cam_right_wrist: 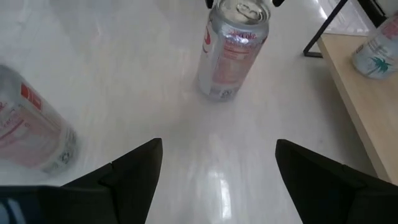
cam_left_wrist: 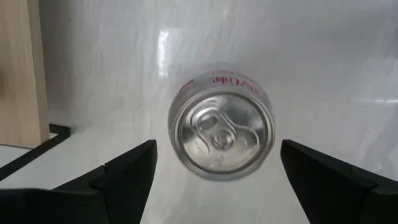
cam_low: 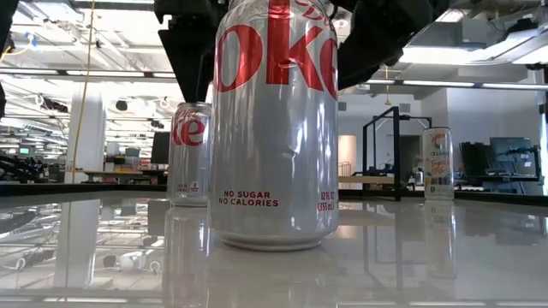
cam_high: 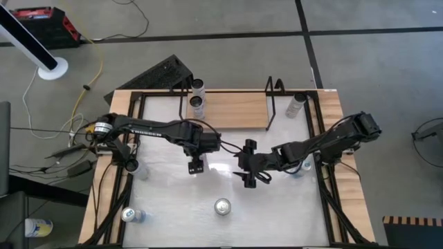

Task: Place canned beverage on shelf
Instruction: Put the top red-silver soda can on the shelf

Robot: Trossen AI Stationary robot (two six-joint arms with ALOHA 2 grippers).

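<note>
- The left claw (cam_high: 196,166) is positioned over the middle of the white worktop (cam_high: 277,207), a little toward the left edge. Its fingers (cam_left_wrist: 127,171) are spread wide, and nothing is held between them.
- In the left wrist view, a Diet Coke can (cam_left_wrist: 221,129) is seen upright directly below the left claw (cam_left_wrist: 217,171), top and pull tab facing the camera, standing free between the open fingers without contact.
- The right claw (cam_high: 247,174) is located near the worktop centre, just beside the left claw. Its fingers (cam_right_wrist: 134,168) are also spread wide and hold nothing.
- A second Diet Coke can (cam_high: 222,206) stands upright near the middle of the front edge of the worktop. In the low view this can (cam_low: 276,120) fills the foreground.
- The shelf (cam_high: 232,111), a light-wood board in a black wire frame, is set against the far edge of the worktop, centred.
- Two cans (cam_high: 197,102) are located at the left end of the shelf, one behind the other.
- A pale can (cam_high: 296,105) stands just beside the right end of the shelf, near the far right corner.
- Another can (cam_high: 130,215) is seen at the front left corner of the worktop.
</note>
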